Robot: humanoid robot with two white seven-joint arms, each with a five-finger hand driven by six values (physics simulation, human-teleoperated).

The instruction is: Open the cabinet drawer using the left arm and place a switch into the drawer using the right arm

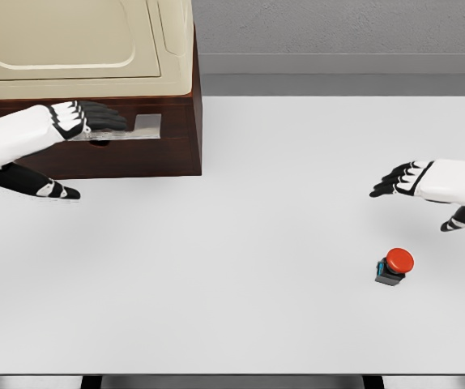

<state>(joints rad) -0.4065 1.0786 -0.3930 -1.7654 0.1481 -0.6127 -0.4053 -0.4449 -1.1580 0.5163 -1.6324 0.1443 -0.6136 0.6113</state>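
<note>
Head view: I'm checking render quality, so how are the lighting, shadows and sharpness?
Head view: even, soft light with no glare on the white table; only a faint shadow beside the red-capped push-button switch; the metal drawer handle looks slightly soft.

Left hand at drawer handle; switch on table.

Table centre: bare white table, open passage.
Rear left: cabinet blocks.
Front right: switch stands alone.
</note>
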